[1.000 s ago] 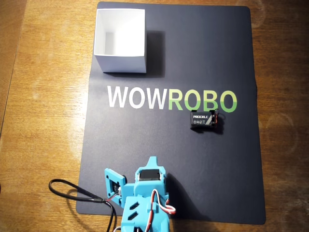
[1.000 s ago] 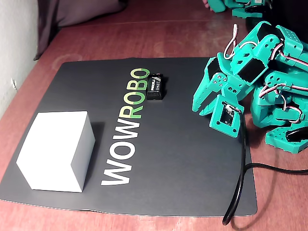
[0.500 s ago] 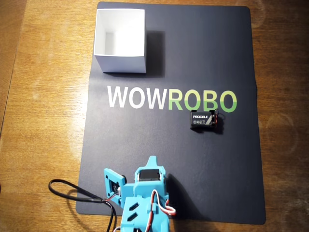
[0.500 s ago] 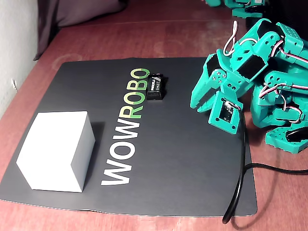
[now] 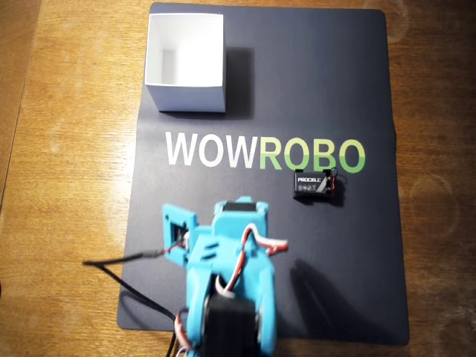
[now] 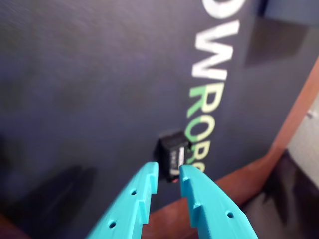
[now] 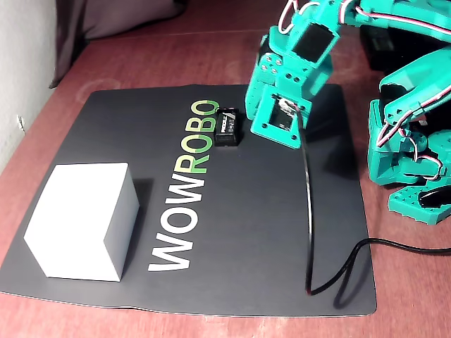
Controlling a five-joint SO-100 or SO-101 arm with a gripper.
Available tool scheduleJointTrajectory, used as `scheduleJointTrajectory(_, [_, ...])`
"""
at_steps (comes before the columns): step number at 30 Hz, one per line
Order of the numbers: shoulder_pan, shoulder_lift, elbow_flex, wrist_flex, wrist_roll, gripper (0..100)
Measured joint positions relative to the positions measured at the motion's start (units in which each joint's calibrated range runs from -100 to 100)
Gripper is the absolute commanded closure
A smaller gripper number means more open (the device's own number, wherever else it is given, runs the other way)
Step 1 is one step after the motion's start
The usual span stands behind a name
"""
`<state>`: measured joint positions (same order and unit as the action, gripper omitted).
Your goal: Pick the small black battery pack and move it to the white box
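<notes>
In the overhead view the gripper's fingertips are hiding under the arm's own blue-green body (image 5: 227,290), which is running off the bottom edge of the frame. In the wrist view the gripper (image 6: 168,173) is showing two fingers with a narrow gap between them, slightly parted and holding nothing; the picture is blurring, and the battery pack (image 6: 172,153) is sitting just beyond the tips, its lettering unreadable there. In the overhead view the battery pack (image 5: 318,185) is lying flat on the dark mat (image 5: 327,82) right of centre, just under the green letters, with open mat on all sides. The white box (image 5: 185,63) is standing at the mat's upper left, well apart from the pack. The table (image 5: 67,149) is lying bare around the mat.
</notes>
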<state>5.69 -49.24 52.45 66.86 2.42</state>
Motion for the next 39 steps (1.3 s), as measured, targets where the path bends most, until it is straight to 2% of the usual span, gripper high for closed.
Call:
scheduleJointTrajectory(9, [14.3, 13.2, -3.5, -3.8, 0.1, 95])
scheduleJointTrajectory(16, [22.4, 20.0, -6.6, -9.1, 4.0, 95])
scheduleJointTrajectory(31, [29.5, 39.4, -28.8, -9.3, 14.7, 95])
scheduleJointTrajectory(39, [30.0, 44.7, -31.8, -9.3, 17.7, 95])
